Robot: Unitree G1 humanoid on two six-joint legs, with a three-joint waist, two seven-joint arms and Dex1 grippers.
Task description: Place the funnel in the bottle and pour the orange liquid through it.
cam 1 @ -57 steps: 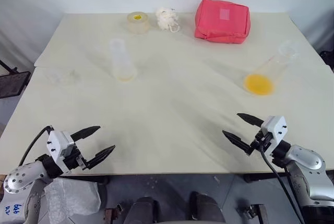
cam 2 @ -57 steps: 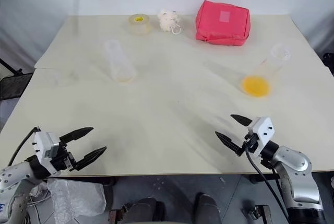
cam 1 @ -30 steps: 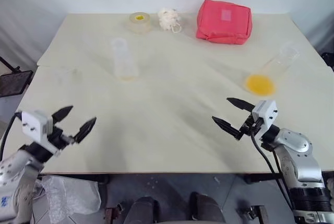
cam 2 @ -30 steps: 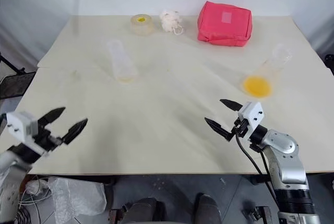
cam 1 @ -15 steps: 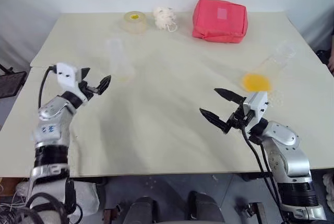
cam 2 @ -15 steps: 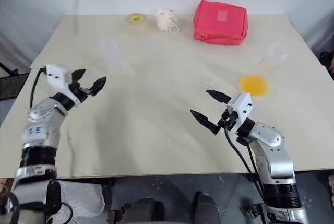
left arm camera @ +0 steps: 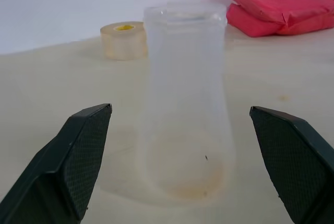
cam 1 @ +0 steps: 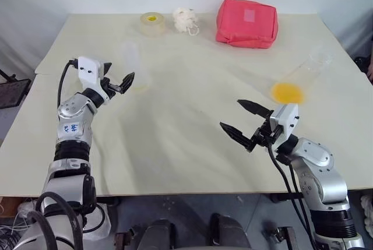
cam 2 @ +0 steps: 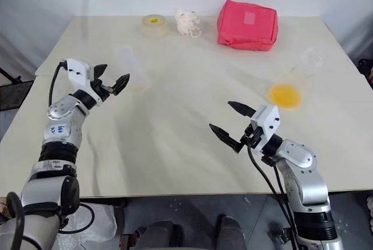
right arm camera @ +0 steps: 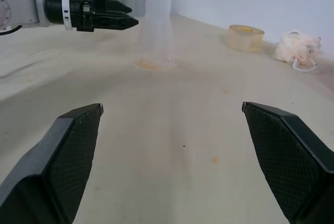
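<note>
Black-fingered, my left pincer [cam 1: 121,82] stood spread wide and empty, level with the small clear plastic bottle [left arm camera: 185,98] just ahead of it. That bottle stood upright on the pale surface [cam 1: 186,110], long axis vertical, lined up between my fingers, so my left arm was much the nearer. My right pincer [cam 1: 245,123] gaped empty too, the orange liquid [cam 1: 288,92] in its upright clear flask [cam 1: 309,70] lying beyond it. I could not make out the funnel. No writing was legible.
</note>
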